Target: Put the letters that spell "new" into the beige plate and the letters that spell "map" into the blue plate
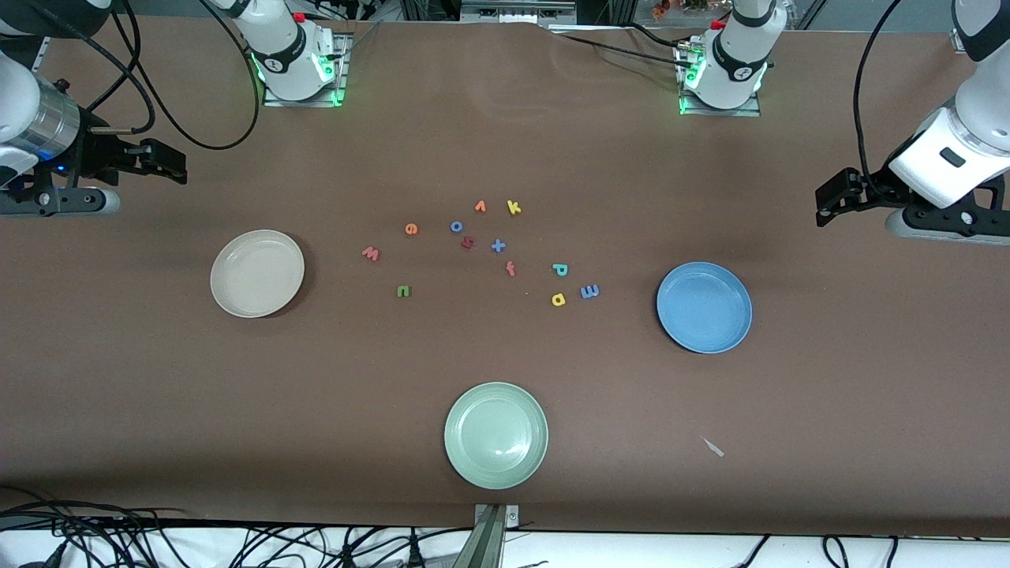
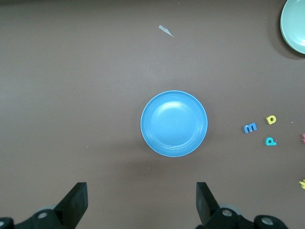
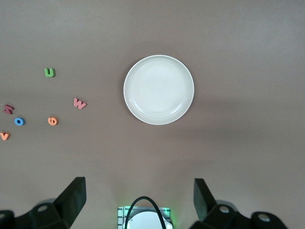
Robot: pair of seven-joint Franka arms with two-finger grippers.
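Note:
The beige plate [image 1: 257, 273] [image 3: 158, 89] lies toward the right arm's end of the table, with nothing in it. The blue plate [image 1: 704, 307] [image 2: 174, 123] lies toward the left arm's end, also bare. Between them lie the green n [image 1: 404, 291] [image 3: 49, 72], orange e [image 1: 411, 229] [image 3: 53, 121] and pinkish w [image 1: 371, 253] [image 3: 79, 103]. Closer to the blue plate are the blue m [image 1: 589, 291] [image 2: 250, 127], yellow a [image 1: 559, 299] [image 2: 271, 119] and teal p [image 1: 560, 270] [image 2: 270, 141]. My right gripper [image 1: 167, 162] [image 3: 139, 198] and left gripper [image 1: 827, 207] [image 2: 142, 200] hover open over bare table at their ends, holding nothing.
Other letters lie among these: orange v [image 1: 480, 207], yellow k [image 1: 514, 207], blue o [image 1: 456, 226], red f [image 1: 510, 269], a blue cross shape [image 1: 498, 246] and a dark red letter [image 1: 467, 243]. A pale green plate [image 1: 495, 435] sits near the front edge. A small white scrap [image 1: 714, 447] lies nearby.

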